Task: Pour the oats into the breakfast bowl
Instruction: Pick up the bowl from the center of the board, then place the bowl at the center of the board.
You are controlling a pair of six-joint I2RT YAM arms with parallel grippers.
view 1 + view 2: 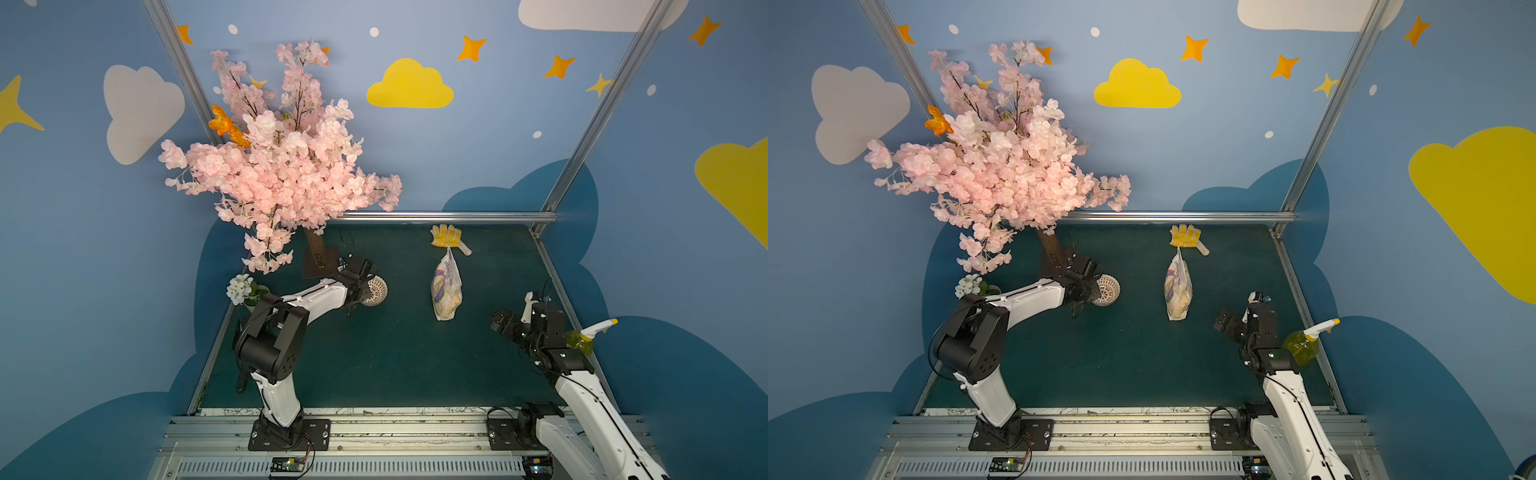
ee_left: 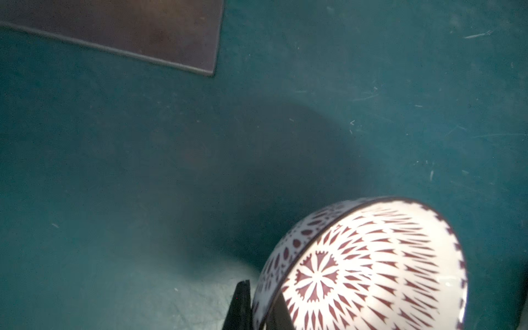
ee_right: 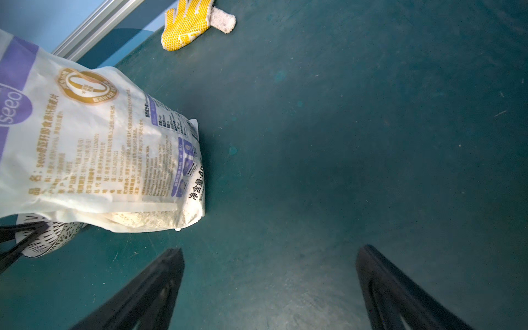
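Top views: the bag (image 1: 446,286) of oats stands upright mid-mat, not held. Its long axis runs upward, with the tapered neck at the top and the oats bulked at the base. The bowl (image 1: 374,291) sits well left of the bag and is tipped, not level. The left claw (image 1: 365,290) is at its rim. The right claw (image 1: 1224,322) is near the bag, not touching it.

Left wrist: the left claw (image 2: 260,303) pinches the bowl (image 2: 371,271) rim, one finger inside and one outside. The bowl is empty.

Right wrist: the right claw (image 3: 271,285) is spread wide over bare mat (image 3: 371,128), with the bag (image 3: 100,148) just beside it.

Progress: bowl gripped, nothing poured. Left to do: right the bowl, grasp the bag, tip it. Whether the neck is open, cannot tell.
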